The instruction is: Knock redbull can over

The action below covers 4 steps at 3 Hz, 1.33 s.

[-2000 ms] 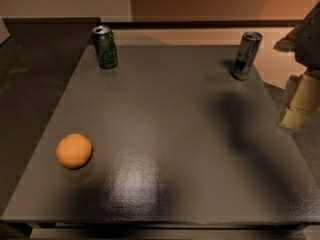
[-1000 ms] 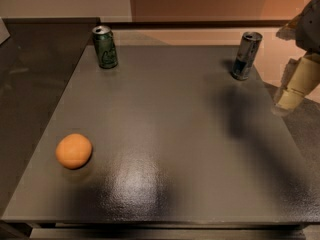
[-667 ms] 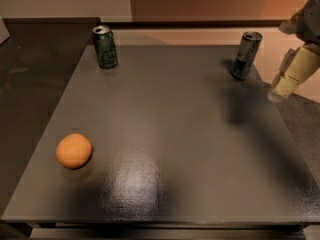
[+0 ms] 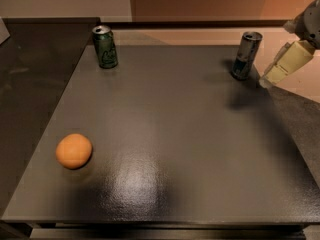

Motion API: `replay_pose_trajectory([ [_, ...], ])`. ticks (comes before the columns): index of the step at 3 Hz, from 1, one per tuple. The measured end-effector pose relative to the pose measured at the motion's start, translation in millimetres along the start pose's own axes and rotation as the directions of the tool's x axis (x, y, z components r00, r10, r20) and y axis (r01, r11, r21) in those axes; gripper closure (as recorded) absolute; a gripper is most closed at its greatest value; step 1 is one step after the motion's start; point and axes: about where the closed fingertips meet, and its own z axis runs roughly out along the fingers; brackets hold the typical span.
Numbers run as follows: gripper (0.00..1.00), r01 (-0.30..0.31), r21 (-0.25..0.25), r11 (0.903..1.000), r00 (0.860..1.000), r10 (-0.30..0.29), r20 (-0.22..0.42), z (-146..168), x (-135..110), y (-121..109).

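Note:
The redbull can (image 4: 245,55), slim and silver-grey with dark blue patches and a shiny top, stands upright near the far right corner of the dark grey table (image 4: 165,134). My gripper (image 4: 267,79) comes in from the right edge of the view. Its cream-coloured tip hangs just right of the can, a small gap away, at or a little above the height of the can's top.
A wider green can (image 4: 105,46) stands upright at the far left of the table. An orange (image 4: 74,151) lies near the front left. A dark counter (image 4: 30,69) runs along the left. The table's right edge lies below my gripper.
My gripper has moved farther out and to the left, from beside the table's right edge toward the redbull can. The can, green can and orange have not moved.

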Motion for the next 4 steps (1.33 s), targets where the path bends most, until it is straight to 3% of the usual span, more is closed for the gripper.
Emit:
replay_pose_trajectory([
  [1,0.00,-0.077,0.036,0.9963,0.995,0.075,0.065,16.1,8.3,-22.8],
  [2,0.00,-0.142,0.051,0.9886,0.981,0.134,0.139,36.3,18.0,-42.1],
  [4,0.00,-0.216,0.039,0.9755,0.941,0.198,0.275,77.6,33.3,-75.1],
])
